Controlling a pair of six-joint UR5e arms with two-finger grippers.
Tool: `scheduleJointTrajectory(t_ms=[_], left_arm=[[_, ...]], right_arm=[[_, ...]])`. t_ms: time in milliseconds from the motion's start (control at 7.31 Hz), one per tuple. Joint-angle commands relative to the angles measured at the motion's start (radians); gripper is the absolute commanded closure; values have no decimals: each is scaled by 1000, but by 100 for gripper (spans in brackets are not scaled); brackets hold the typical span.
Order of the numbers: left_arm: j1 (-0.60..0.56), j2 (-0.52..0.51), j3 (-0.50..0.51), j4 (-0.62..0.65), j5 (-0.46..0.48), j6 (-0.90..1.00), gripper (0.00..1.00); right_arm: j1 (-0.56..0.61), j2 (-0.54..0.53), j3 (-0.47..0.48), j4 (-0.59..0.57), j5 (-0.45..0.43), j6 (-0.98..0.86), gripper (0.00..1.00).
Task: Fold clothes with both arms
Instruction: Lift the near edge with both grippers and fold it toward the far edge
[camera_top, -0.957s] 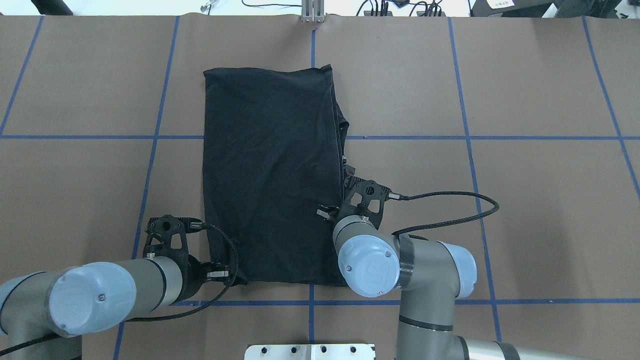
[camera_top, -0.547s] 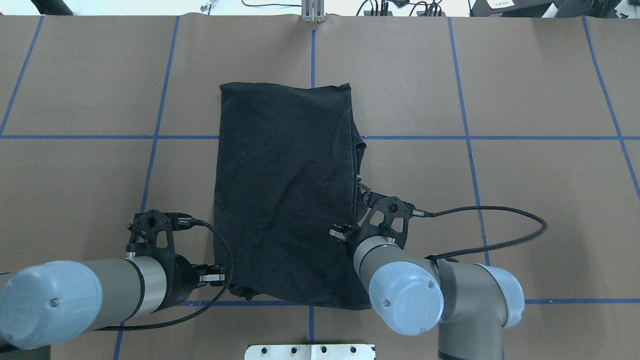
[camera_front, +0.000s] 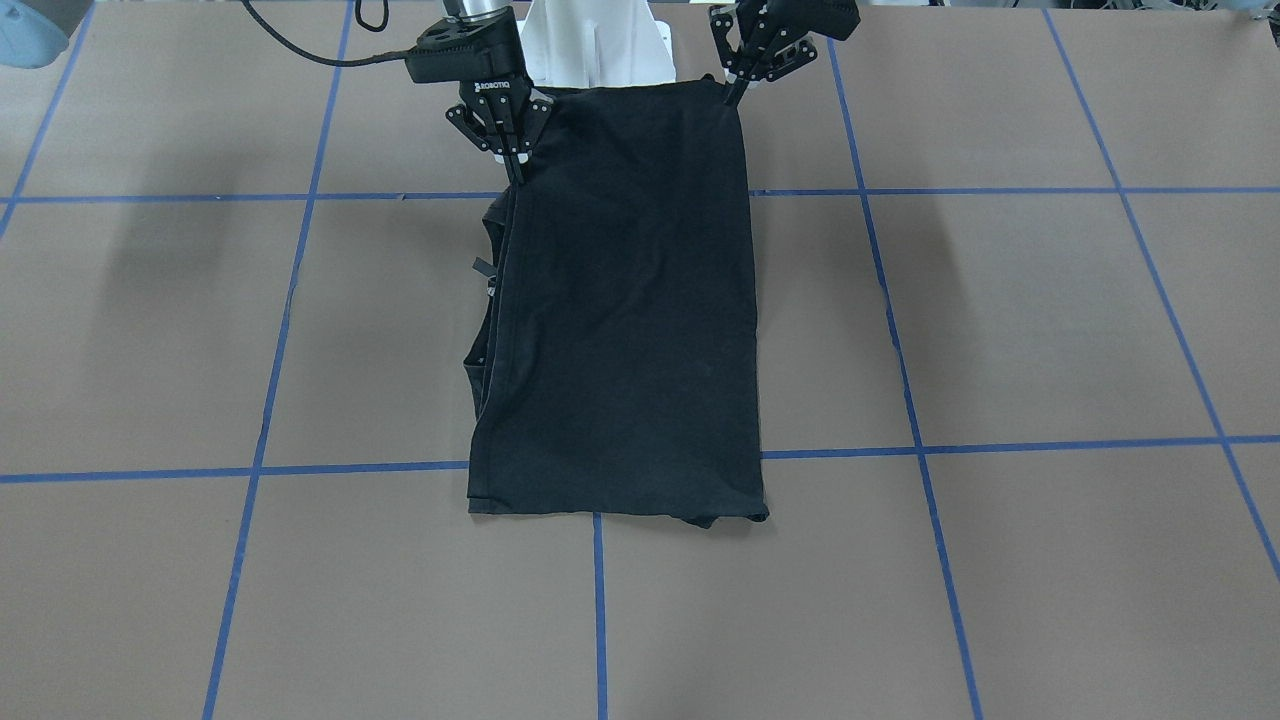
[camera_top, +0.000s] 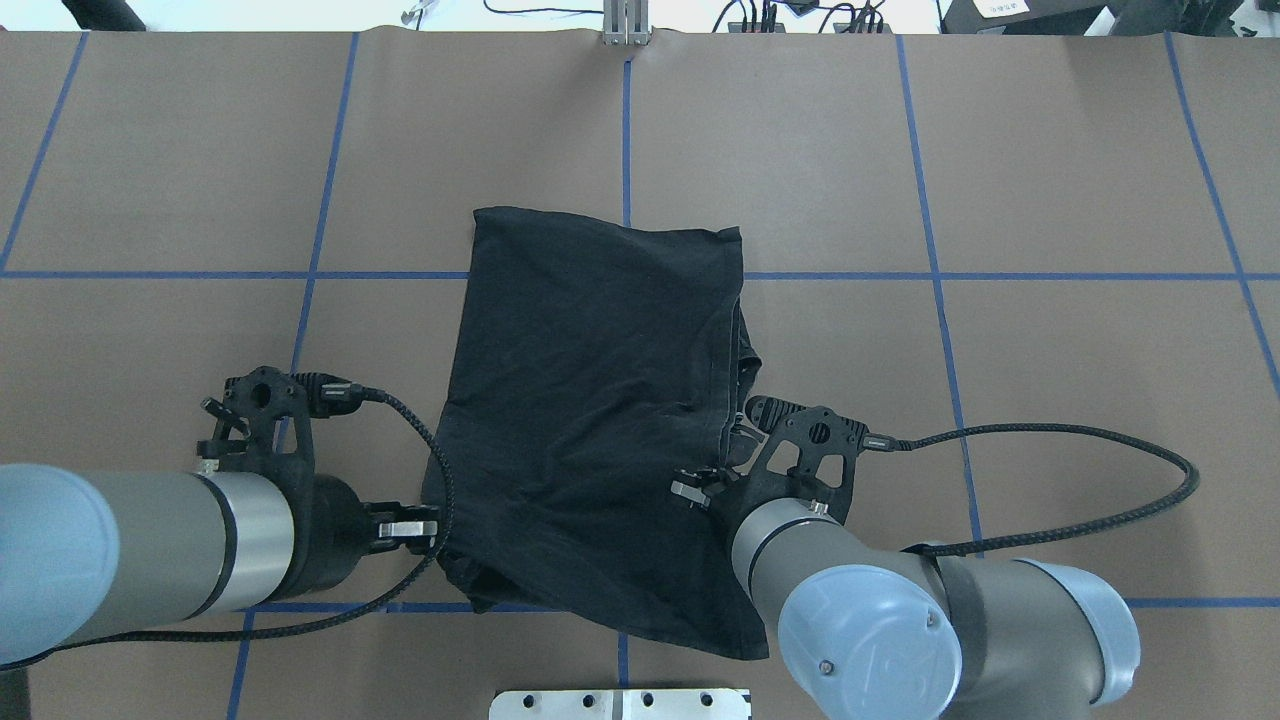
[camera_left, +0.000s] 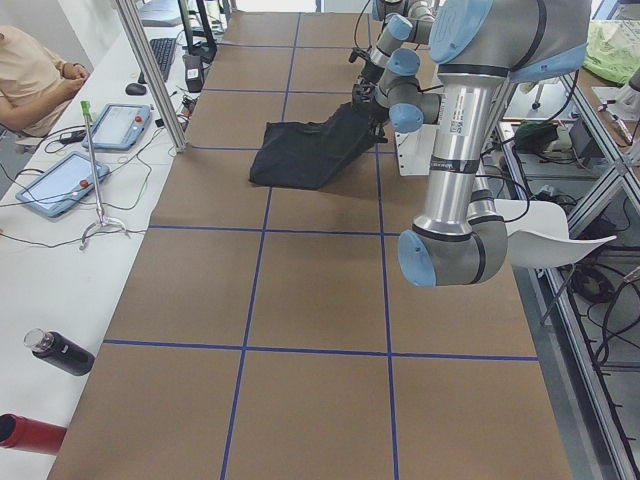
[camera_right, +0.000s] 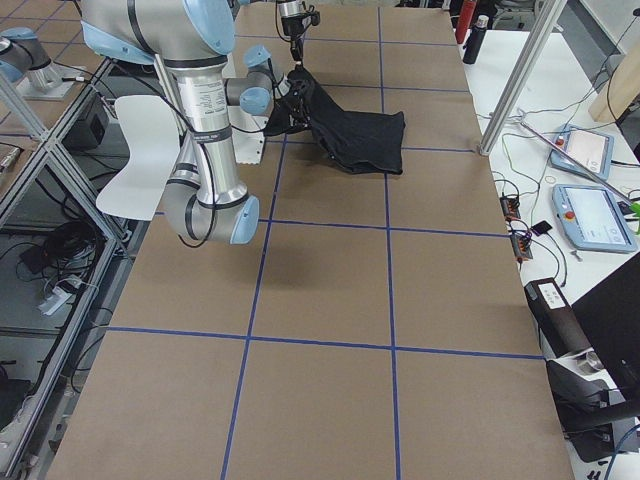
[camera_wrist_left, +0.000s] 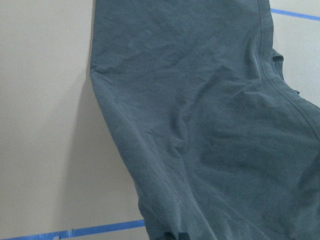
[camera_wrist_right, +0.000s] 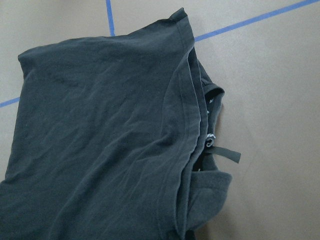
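Two spots of the shirt (camera_front: 620, 300) pinched tight: a near corner by the left gripper (camera_front: 733, 95), the right side edge by the right gripper (camera_front: 517, 165). Near edge raised off the table (camera_front: 1000, 320); far part lies flat mid-table, hem beyond a blue tape line (camera_front: 1000, 445). Folded layers show along its right side.

Blue-taped brown table (camera_top: 1050, 150), two tablets (camera_left: 60, 186)

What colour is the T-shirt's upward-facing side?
Plain black T-shirt, with no graphic visible on top; this shows best in the exterior front-facing view.
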Motion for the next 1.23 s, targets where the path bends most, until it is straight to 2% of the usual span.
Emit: scheduleJointTrajectory(t_ms=[0,410,547,1094], left_arm=[[-95,-102,118,3,-3,65,100],[-231,-153,219,2,-12,173,100],[-283,-180,253,2,-50,209,100],[-369,-321,489,-17,-49,260,100]], right_arm=[[77,55,-84,3,3,-5,100],[163,87,-150,9,12,-35,100],[175,90,-184,12,13,-45,100],[221,197,-336,12,13,-54,100]])
